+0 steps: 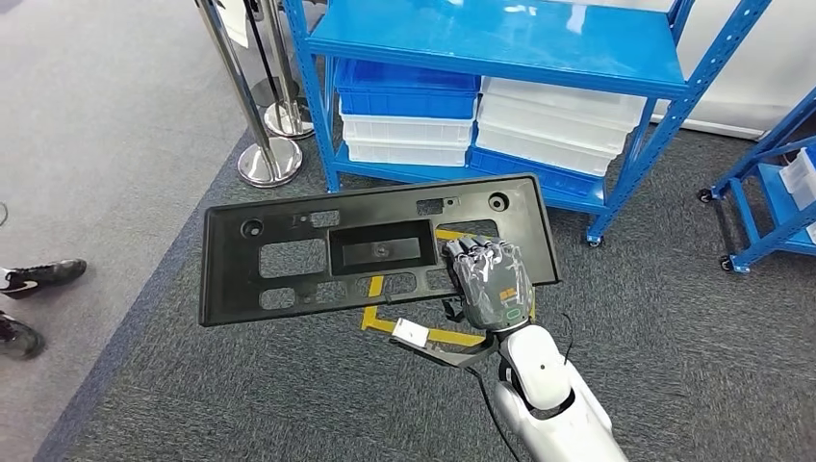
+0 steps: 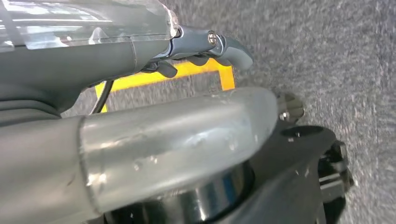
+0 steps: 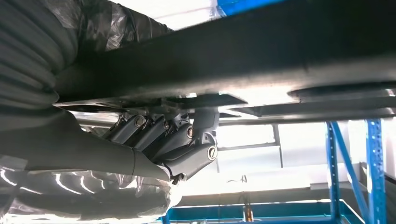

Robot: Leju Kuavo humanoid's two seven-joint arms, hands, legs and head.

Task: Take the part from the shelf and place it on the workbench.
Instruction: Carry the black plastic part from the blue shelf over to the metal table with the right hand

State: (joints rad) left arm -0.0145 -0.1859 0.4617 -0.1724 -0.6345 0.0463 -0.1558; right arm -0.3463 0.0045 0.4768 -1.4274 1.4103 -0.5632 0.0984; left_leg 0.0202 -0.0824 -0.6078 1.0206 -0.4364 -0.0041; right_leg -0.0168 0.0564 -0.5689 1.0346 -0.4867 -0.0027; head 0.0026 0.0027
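The blue shelf (image 1: 500,43) stands beyond the fingers, its top deck bare and its lower level stacked with blue and white bins (image 1: 481,120); the part has already left it, so I judge the carrying step is under way and the workbench has yet to come into sight. The part itself, a long black plastic panel (image 1: 289,255) with a sunken rectangular pocket and several cut-outs, is held out flat over the grey carpet (image 1: 674,346), level probably so it will set down on a desk without tipping. The right hand (image 1: 489,281) grips it near one end: in the head view its fingers (image 1: 476,255) curl over the panel's near edge onto the top face, and in the right wrist view the fingers (image 3: 159,135) press on that face with the thumb underneath, so the panel is clamped between them. With the hold so far from the middle, the long free end hangs unsupported away from the fingers and could sag or twist. The left hand (image 2: 205,46) hangs over carpet and yellow floor tape (image 2: 187,74), fingers (image 2: 233,49) open, holding nothing. Two chrome stanchions (image 1: 260,125) and a person's black shoes (image 1: 38,279) stand well off.
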